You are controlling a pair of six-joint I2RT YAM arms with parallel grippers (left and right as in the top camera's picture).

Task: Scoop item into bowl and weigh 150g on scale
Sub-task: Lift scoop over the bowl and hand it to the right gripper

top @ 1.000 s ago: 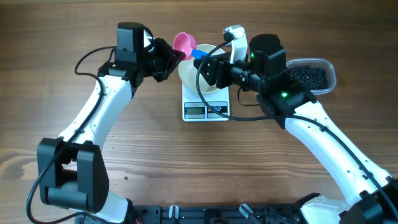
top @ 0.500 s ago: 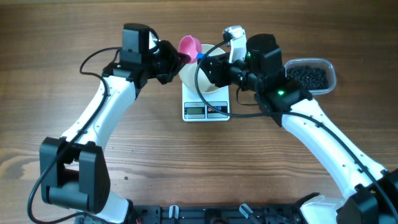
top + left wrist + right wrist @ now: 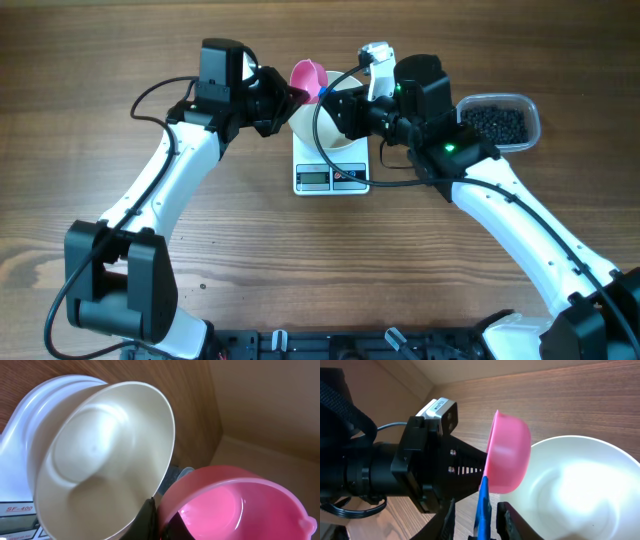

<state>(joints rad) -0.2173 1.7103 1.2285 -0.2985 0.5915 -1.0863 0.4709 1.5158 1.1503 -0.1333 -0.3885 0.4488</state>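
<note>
From overhead you get the whole layout. The scale point(image 3: 332, 177) sits on the table point(image 3: 60, 191) about midway between its left and right edges, with the bowl point(image 3: 303, 122) on top. The item point(image 3: 495, 122) lies in a clear tub point(image 3: 530, 110) well apart from it, toward the right edge. None of the beads show in the bowl.

That view does not show you how either grip stands. The right arm's body covers much of the bowl, and the right gripper point(image 3: 338, 108) is buried in dark parts.

The right wrist view settles it. The left gripper point(image 3: 482, 462) is clenched on the rim of the pink scoop point(image 3: 509, 452), which is held on edge just beside the bowl's far rim. The scoop's blue handle point(image 3: 483, 500) hangs between the right gripper's fingers point(image 3: 512, 520). You can see a gap on each side, and that gripper is closing around the handle.

The left wrist view alone looks into the scoop point(image 3: 235, 505) and into the bowl point(image 3: 100, 460), and both are empty. A corner of the scale's label point(image 3: 12, 510) shows at the lower left.

The scale's display is too small to read overhead. The lower end of the handle is cut off in the right wrist view.
</note>
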